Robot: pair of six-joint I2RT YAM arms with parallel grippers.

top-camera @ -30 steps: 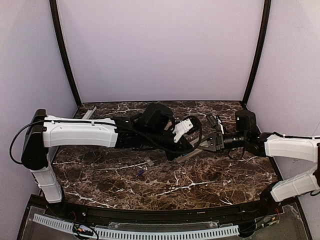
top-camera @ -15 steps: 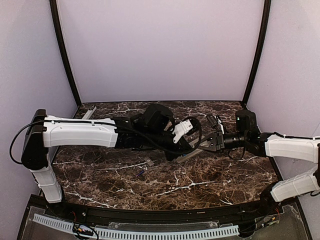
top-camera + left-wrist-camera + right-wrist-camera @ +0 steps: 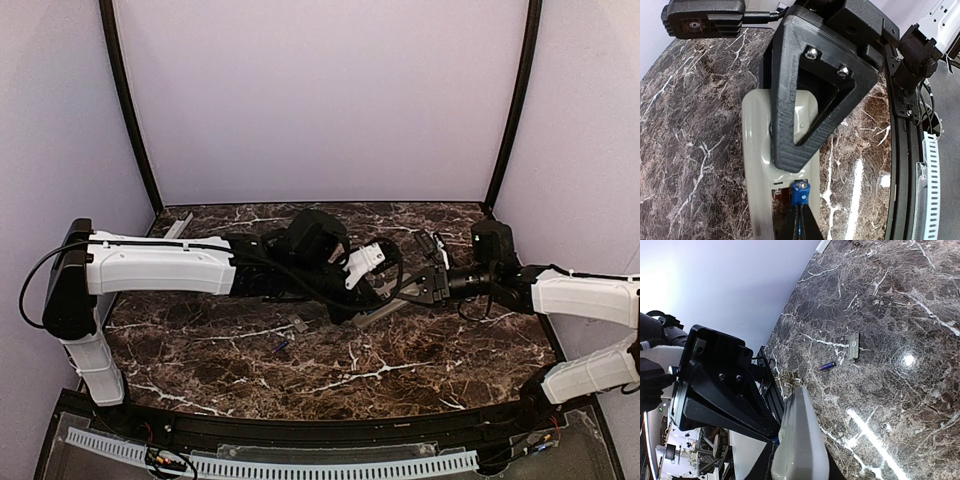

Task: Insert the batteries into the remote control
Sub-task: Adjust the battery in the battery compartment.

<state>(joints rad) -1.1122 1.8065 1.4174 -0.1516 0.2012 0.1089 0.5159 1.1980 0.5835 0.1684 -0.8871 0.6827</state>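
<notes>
Right gripper [image 3: 408, 293] is clamped on the remote control [image 3: 757, 165] at table [image 3: 890, 315] centre, steadying it. Left gripper [image 3: 799, 217] pinches one battery [image 3: 800, 192] end-on at the compartment, evidently for seating. Second battery [image 3: 828, 366] lies near-left, not yet loaded.

The desk [image 3: 420, 370] is dark brown marble with white veins. One slim blue battery [image 3: 828, 366] lies loose on it, near a small flat grey plate [image 3: 854, 345] but not touching it. A narrow pale bar [image 3: 178, 226] lies well apart at the far left corner
</notes>
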